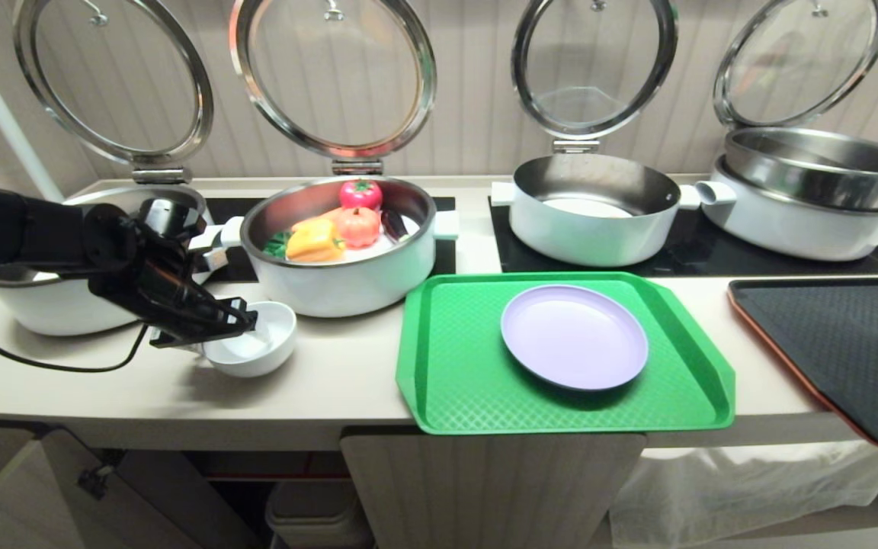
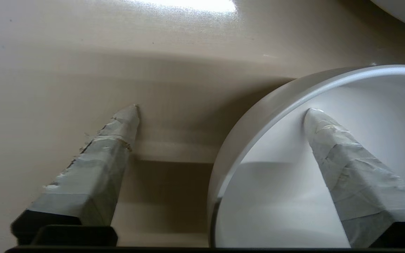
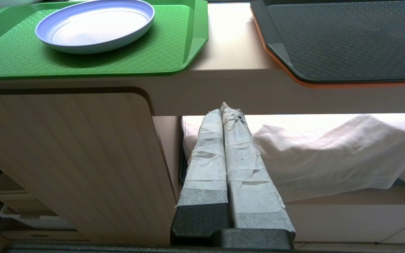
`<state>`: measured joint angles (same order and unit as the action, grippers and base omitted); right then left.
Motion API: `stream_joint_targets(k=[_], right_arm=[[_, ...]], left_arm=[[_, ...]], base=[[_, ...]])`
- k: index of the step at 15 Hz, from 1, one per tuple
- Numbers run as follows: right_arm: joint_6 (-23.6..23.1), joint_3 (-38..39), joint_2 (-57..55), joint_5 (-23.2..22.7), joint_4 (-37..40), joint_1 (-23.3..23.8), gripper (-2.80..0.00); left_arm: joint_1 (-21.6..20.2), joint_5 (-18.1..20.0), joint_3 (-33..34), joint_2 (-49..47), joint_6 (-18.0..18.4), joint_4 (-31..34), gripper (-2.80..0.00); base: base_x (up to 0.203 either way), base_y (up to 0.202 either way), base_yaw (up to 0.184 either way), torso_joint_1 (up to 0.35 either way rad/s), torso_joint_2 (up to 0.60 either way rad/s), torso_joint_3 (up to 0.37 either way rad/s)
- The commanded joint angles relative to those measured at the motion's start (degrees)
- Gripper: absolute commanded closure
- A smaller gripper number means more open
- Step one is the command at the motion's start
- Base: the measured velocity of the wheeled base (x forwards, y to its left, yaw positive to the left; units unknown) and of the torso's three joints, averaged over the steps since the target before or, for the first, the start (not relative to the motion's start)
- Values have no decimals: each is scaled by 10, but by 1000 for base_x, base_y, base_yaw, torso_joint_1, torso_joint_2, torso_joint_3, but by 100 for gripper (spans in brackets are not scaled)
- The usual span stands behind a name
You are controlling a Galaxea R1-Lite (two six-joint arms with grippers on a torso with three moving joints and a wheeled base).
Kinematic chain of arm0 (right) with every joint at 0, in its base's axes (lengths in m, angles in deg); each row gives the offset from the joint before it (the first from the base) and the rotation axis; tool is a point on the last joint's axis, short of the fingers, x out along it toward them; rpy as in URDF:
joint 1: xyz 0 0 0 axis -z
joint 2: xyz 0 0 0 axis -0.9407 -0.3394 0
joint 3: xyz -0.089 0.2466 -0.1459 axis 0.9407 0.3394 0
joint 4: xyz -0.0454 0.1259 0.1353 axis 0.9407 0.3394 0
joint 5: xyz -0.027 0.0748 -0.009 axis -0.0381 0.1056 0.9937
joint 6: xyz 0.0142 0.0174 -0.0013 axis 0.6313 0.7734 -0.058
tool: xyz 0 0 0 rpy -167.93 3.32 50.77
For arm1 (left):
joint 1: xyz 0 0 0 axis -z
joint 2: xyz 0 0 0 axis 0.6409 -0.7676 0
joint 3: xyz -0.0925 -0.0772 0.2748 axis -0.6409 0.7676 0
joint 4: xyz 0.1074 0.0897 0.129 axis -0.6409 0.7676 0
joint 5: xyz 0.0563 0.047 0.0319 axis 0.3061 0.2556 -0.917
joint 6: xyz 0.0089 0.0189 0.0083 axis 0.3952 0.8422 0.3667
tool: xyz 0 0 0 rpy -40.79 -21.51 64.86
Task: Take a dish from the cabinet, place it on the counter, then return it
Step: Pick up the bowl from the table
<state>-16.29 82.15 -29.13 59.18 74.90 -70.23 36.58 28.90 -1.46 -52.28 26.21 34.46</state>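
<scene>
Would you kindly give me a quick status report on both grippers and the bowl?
Left gripper open, straddling the rim of the small white round bowl on the beige counter. Right gripper shut, parked below the counter edge. Nothing in the way.

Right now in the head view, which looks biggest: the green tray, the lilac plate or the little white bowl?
1. Green plastic tray
2. Flat round lilac plate
3. Small glossy white bowl
All sit at similar depth, so the order looks dependable.

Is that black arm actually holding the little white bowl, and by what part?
No. The left end effector is open astride the bowl's rim, one finger inside, one outside, not clamping. The bowl rests on the counter.
</scene>
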Motion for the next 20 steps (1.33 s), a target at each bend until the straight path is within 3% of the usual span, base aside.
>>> stream_joint_targets(k=[1,14,20], right_arm=[[0,0,-1,0,0,0,0],[0,0,-1,0,0,0,0],[0,0,-1,0,0,0,0]], left_arm=[[-1,1,1,0,-1,2,0],[2,0,-4,13,-8,9,0],[0,9,79,71,-13,16,0]], base=[[0,0,0,0,0,0],[0,0,0,0,0,0],[0,0,0,0,0,0]])
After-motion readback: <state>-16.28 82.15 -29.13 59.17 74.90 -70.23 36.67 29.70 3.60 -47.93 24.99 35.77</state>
